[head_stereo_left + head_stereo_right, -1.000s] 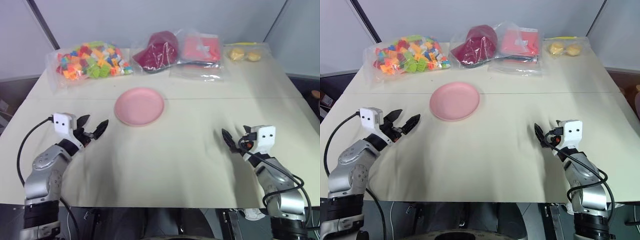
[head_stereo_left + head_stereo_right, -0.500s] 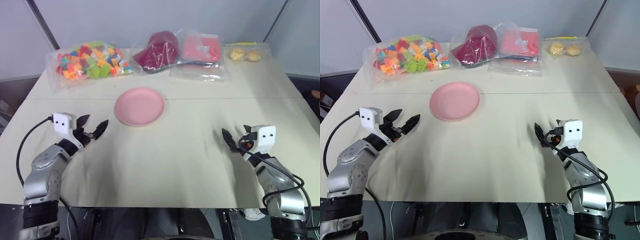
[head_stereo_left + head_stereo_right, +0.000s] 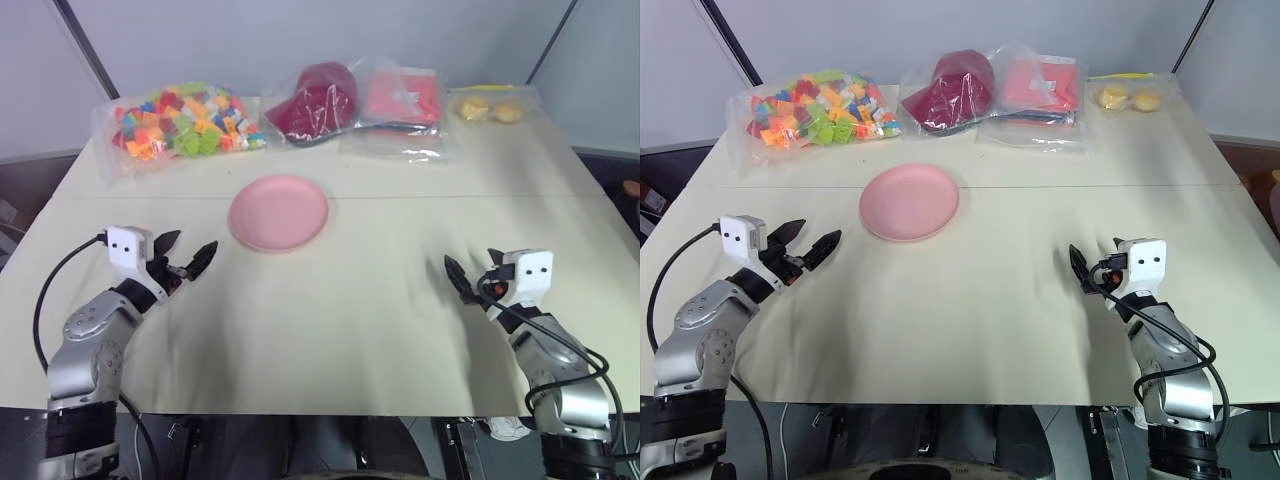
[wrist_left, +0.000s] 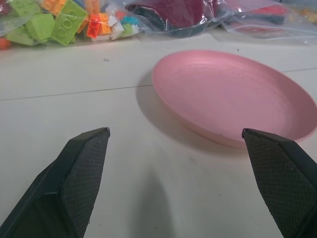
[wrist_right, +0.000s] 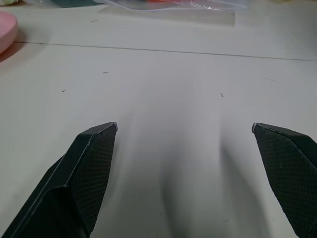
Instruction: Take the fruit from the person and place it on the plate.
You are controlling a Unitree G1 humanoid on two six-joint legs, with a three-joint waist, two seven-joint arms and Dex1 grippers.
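Observation:
The pink plate (image 3: 278, 212) lies flat and empty on the cream table, left of centre; the left wrist view shows it close ahead (image 4: 233, 99). My left gripper (image 3: 196, 240) hovers low over the table just left of the plate, open, with nothing between its fingers (image 4: 84, 168). My right gripper (image 3: 465, 275) hangs over bare table at the right, well away from the plate, and is also open and empty (image 5: 184, 126). The fruit and the person are out of view.
Along the far edge lie a bag of coloured bricks (image 3: 180, 120), a dark red bagged item (image 3: 315, 100), a pink bagged packet (image 3: 402, 97) and a bag of pale yellow lumps (image 3: 490, 108). A small orange-tan shape (image 3: 630, 187) shows past the table's right edge; what it is I cannot tell.

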